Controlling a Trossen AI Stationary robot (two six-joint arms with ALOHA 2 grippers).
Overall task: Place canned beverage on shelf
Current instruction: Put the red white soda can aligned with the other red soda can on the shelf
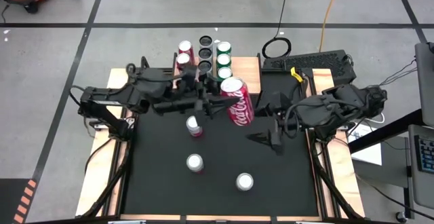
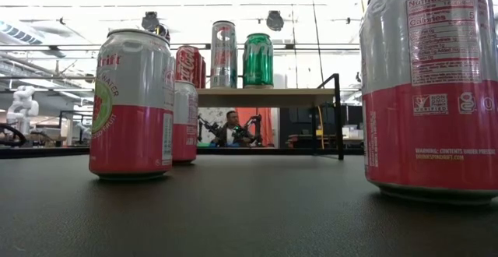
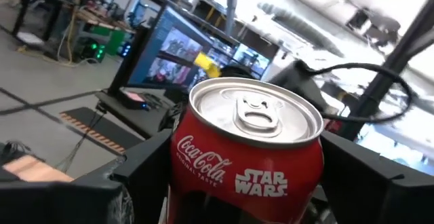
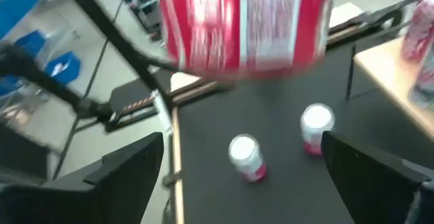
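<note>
A red Coca-Cola can [image 1: 234, 102] hangs high above the black table's middle, with my left gripper [image 1: 222, 105] shut on it. The can's silver top [image 3: 255, 110] faces the left wrist camera. My right gripper [image 1: 272, 127] stands open just right of the can, touching nothing; in the right wrist view the can [image 4: 244, 20] shows beyond its spread fingers [image 4: 135, 173]. The shelf [image 1: 252, 66] stands at the table's far middle on black legs, with several cans [image 1: 224, 60] upright on its board [image 2: 264, 96]. My left gripper pinches the Coca-Cola can by its round side wall [image 3: 178, 157], one finger [image 3: 139, 183] on each side, below the top rim. The fingers reach in about level from the table's left. The can is lifted clear of the table, roughly upright.
Three pink-and-white cans stand upright on the black mat: one under my left gripper [image 1: 194, 126], one nearer [image 1: 194, 163], one near right [image 1: 245, 181]. Wooden strips [image 1: 98, 176] run along the table's sides. A keyboard [image 1: 308, 62] lies beyond the far right corner.
</note>
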